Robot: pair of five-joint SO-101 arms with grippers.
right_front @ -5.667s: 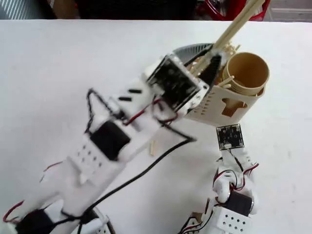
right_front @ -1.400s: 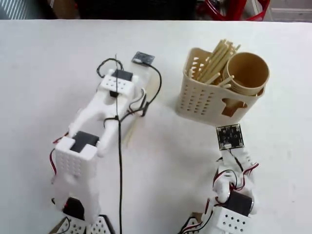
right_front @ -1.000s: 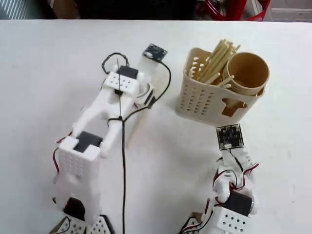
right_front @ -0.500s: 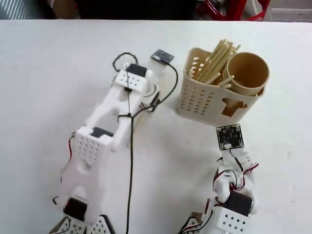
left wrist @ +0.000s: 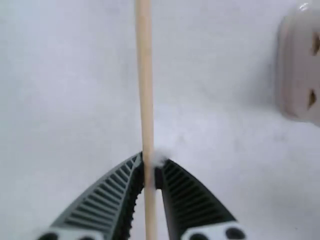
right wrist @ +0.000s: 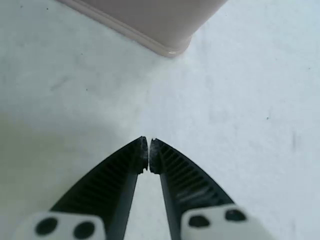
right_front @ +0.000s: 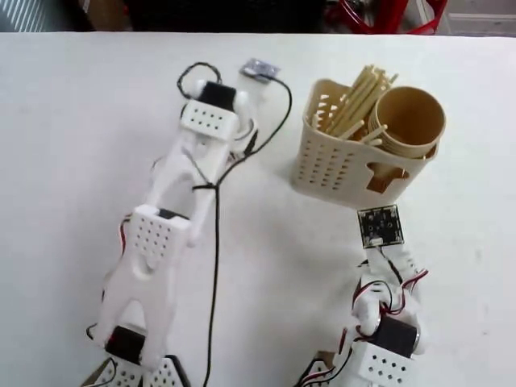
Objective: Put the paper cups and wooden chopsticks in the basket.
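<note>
The cream slotted basket (right_front: 334, 169) stands at the right rear of the table. It holds a bundle of wooden chopsticks (right_front: 359, 97) and a tan paper cup (right_front: 409, 121). My left arm (right_front: 193, 169) stretches out to the left of the basket. Its gripper (left wrist: 150, 172) is shut on a single wooden chopstick (left wrist: 145, 90) low over the white table, and the basket's wall (left wrist: 300, 70) stands off to one side. My right gripper (right wrist: 148, 156) is shut with nothing in it, just short of the basket's bottom corner (right wrist: 167, 47).
The right arm (right_front: 383, 314) rests folded near the front edge, its wrist camera board (right_front: 379, 226) just in front of the basket. A black cable (right_front: 216, 266) trails along the left arm. Red objects (right_front: 379, 16) lie beyond the table's far edge.
Since 5.7 s ago the left arm has left the basket and dropped to the table at its left. Over the last second it has slid toward the far edge. The right arm is still.
</note>
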